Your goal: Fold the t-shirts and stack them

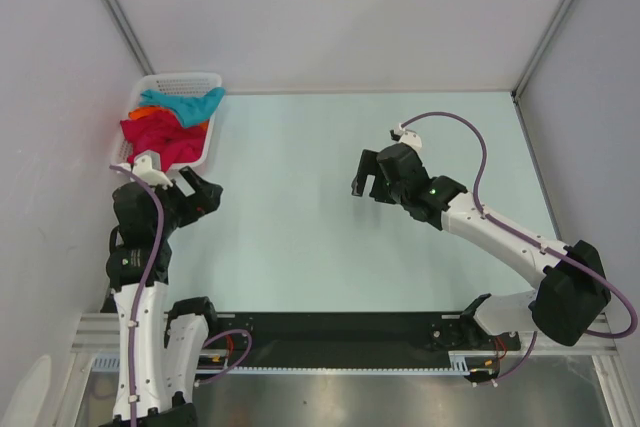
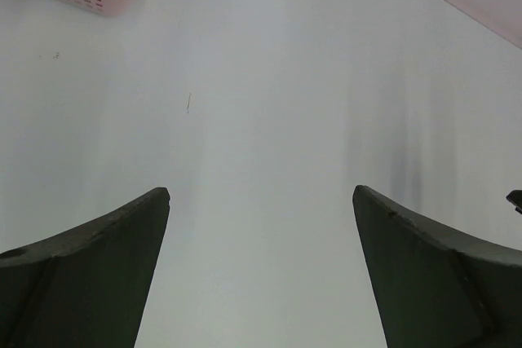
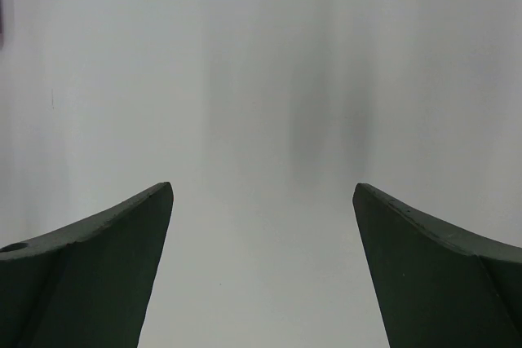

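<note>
At far left on the table (image 1: 300, 147), t-shirts (image 1: 160, 130) fill a basket (image 1: 190, 78). Left end effector (image 1: 207, 190) and right end effector (image 1: 367, 192) hover, jaws apart.

the table (image 1: 330, 137) has a smooth, pale green top, with white walls at 9, 12 and 3 o'clock. a black strip (image 1: 340, 325) on a metal rail runs along its 6 o'clock edge. a white slatted basket (image 1: 185, 77) stands on the top in the 10 o'clock corner, beside the 9 o'clock wall and near the 12 o'clock one. a thin dark fleck (image 2: 188, 102) marks the top near the basket.
</note>
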Robot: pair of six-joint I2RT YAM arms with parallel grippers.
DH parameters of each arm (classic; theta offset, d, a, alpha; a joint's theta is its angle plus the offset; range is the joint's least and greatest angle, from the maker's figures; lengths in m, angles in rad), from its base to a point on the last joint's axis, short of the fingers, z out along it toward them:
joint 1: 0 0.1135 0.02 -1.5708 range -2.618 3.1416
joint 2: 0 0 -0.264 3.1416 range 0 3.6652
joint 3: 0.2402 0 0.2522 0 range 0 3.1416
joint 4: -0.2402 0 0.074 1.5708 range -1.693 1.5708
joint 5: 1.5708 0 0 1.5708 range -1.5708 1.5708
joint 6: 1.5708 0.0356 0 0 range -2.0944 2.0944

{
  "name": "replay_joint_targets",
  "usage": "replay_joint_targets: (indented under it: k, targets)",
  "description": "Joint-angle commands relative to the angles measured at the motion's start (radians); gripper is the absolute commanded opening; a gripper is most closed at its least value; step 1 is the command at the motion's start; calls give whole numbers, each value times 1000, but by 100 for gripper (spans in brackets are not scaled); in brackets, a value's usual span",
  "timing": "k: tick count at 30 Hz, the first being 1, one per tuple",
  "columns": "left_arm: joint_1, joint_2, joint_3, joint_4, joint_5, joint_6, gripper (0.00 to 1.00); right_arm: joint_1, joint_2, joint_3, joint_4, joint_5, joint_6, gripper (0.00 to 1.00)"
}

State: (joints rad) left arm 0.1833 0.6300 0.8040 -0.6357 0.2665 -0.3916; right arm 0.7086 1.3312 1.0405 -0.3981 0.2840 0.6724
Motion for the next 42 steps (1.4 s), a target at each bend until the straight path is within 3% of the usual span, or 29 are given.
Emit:
replay_joint_targets:
  k: [1,35,42]
  targets:
    - [1,0,-5,37,16,-7,99,-6,-17,-2,33,0,-8,100]
    - [1,17,-32,59,53,-39,100,-41,-18,-30,70,-78,-17,100]
    - [1,56,9,12,-32,16,100,-64,-65,-114,224,-267,-50,100]
